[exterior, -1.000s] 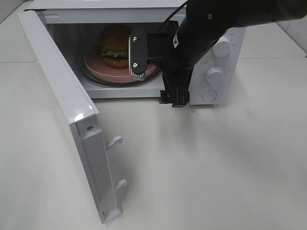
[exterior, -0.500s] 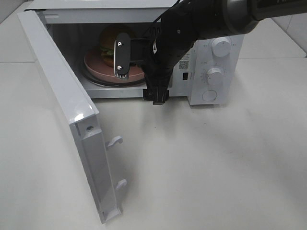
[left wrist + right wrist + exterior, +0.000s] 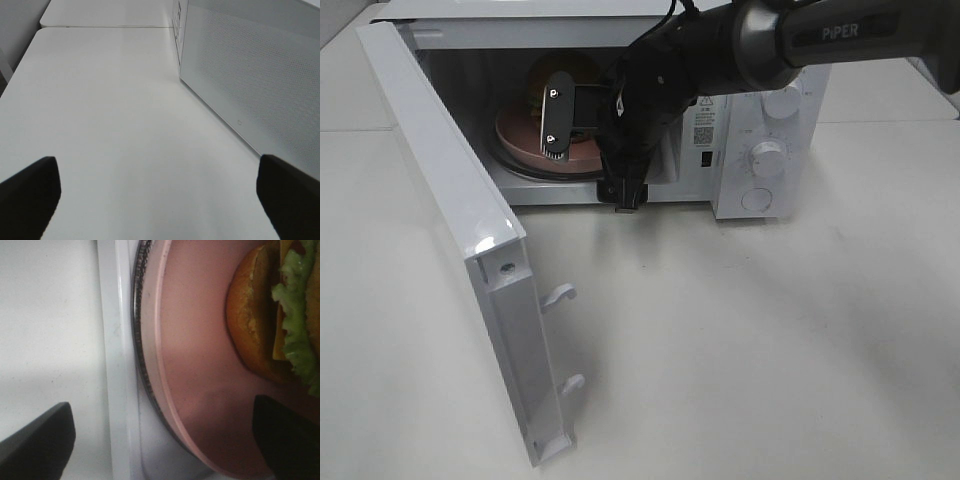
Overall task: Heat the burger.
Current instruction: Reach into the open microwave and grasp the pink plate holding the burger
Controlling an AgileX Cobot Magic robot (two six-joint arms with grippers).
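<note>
Right pincer point(image 3: 558, 120) of mine is wide open and holds nothing. It sits at the mouth of the microwave point(image 3: 760, 110), just over the near rim of the pink plate point(image 3: 520, 140). One finger point(image 3: 556, 115) shows as a flat black pad. My burger point(image 3: 270, 315) is on that plate inside the microwave, toward the 12 o'clock side of my pincer. The plate rests on a black tray point(image 3: 525, 168). The microwave door point(image 3: 450, 220) swings out toward 5 o'clock. My left pincer point(image 3: 160, 195) is wide open too, over the bare white surface point(image 3: 110, 110), beside the microwave wall.
</note>
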